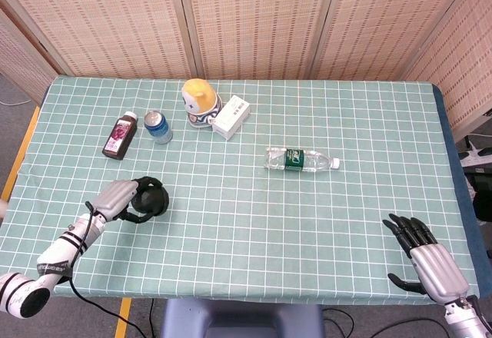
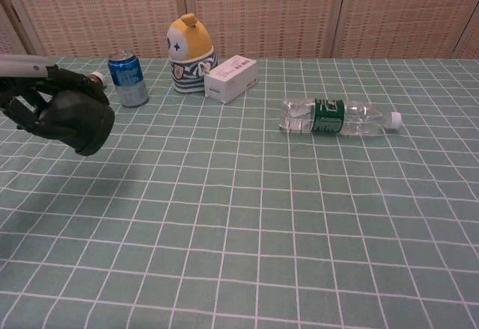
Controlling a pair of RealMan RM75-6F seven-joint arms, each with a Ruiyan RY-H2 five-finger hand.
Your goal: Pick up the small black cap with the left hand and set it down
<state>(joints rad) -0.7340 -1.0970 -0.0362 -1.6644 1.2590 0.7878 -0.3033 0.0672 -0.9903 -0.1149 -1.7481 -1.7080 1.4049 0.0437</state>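
- Green checked cloth covers the table, with woven screens standing behind its far edge.
- Left arm reaches in from the near left corner, white with black bands.
- Clear water bottle lies on its side near the middle of the table, green label round it, white top pointing right.
- Yellow toy stands near the far edge; the white box is just beside it on its right, and the two look to be touching in the chest view.
- Right hand sits at the near right corner, well apart from everything; its dark fingers are spread and it holds nothing.
- Left hand is curled round the cap, fingers wrapped over its far side, in the left part of the table.
- Dark bottle with a white top lies at the far left, next to the can.
- Blue can stands upright between the dark bottle and the toy.
- Black cap is in the left hand's grip; in the chest view it hangs clear of the cloth, tilted, with a shadow below it.
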